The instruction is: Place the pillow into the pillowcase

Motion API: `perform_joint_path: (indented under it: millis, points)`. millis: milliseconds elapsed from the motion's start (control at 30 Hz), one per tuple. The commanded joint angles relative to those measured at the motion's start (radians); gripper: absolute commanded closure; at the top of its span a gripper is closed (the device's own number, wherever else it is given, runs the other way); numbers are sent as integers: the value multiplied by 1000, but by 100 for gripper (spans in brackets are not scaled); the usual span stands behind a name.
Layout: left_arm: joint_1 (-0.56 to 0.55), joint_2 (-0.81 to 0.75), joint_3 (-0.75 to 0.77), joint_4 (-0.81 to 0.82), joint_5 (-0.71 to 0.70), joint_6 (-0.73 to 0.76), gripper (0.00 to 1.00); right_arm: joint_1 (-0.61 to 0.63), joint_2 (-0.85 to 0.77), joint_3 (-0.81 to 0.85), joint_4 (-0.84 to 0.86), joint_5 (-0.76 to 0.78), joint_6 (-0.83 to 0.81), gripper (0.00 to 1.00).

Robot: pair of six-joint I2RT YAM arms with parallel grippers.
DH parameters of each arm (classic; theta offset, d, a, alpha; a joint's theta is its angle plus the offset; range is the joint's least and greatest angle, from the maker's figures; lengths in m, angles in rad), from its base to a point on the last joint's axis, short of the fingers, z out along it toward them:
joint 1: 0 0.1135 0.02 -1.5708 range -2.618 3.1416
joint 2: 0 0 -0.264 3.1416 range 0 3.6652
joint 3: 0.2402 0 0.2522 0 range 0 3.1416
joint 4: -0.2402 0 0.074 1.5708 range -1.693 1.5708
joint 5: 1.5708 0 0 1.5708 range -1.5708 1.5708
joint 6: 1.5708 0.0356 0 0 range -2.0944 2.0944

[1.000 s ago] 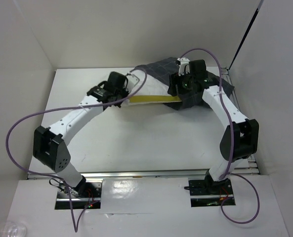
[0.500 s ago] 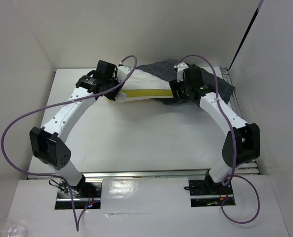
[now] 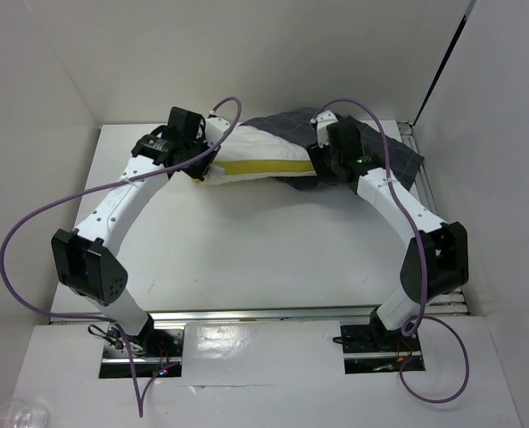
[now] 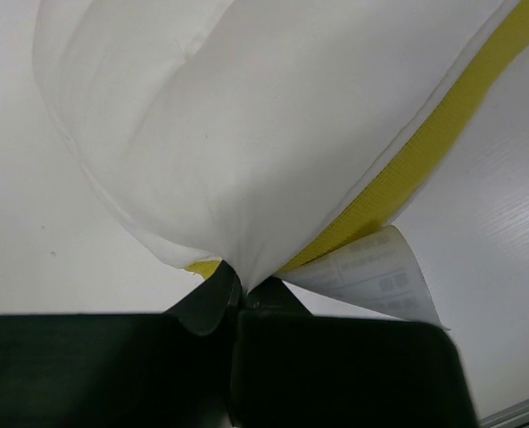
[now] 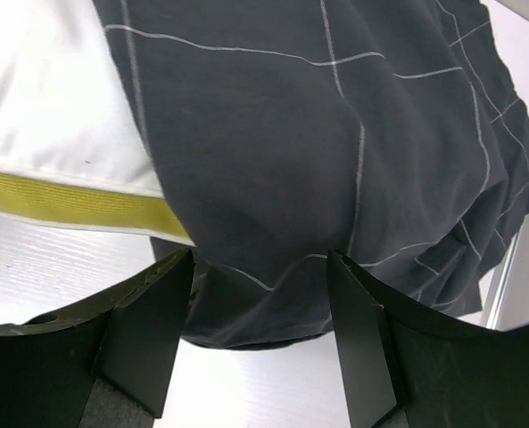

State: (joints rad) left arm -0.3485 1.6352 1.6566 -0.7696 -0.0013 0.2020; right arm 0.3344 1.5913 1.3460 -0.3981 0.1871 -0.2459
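Pillow (image 3: 251,150): white, puffy, yellow edge band, tag; upper centre, right end inside pillowcase (image 3: 286,125), charcoal, light check. Left hand (image 4: 239,292) pinching pillow corner; right hand (image 5: 260,285) spread.

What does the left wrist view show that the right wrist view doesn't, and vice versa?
Only the left wrist view: the left pincer shut on a corner of the pillow, and the pillow's tag. Only the right wrist view: the dark checked pillowcase over the pillow's end, with the right pincer open at its edge. Both: the white pillow, its yellow band and the table.
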Motion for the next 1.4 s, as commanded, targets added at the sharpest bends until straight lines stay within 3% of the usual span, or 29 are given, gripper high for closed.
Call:
perform_joint_path:
  millis: [0, 100, 200, 233, 267, 333, 367, 433, 600, 767, 1033, 1233, 1367]
  points:
    - [13, -9, 48, 66, 29, -13, 100, 18, -51, -17, 4, 32, -15, 31]
    - [22, 0, 58, 66, 38, -13, 100, 18, -62, -28, -57, 32, -15, 31]
    - [22, 9, 68, 66, 38, -13, 100, 18, -71, -53, -93, -3, -1, 40]
    - [22, 9, 68, 66, 38, -13, 100, 18, -71, -68, -93, -24, -1, 48]
    - [22, 9, 68, 75, 38, -13, 100, 18, -71, -79, -125, -85, -1, 74]
    - [22, 18, 77, 75, 38, -13, 100, 18, -57, -79, -146, -147, 20, 97]
    - [22, 18, 87, 75, 38, -13, 100, 18, -44, -59, -156, -182, 33, 100]
    - [22, 28, 97, 75, 58, -13, 100, 18, -19, -15, -166, -279, 54, 100]
    - [22, 49, 129, 44, 93, -53, 100, 83, 111, 273, -209, -487, 131, 100]
    - [-7, 49, 138, 44, 116, -90, 100, 214, 234, 507, -255, -609, 160, 100]
    - [-41, 58, 147, 62, 116, -128, 100, 291, 387, 859, -355, -843, 238, 100]
    - [-41, 67, 147, 84, 107, -147, 100, 307, 351, 814, -386, -943, 238, 100]
    - [-41, 78, 157, 93, 116, -167, 100, 295, 302, 740, -412, -1115, 238, 100]
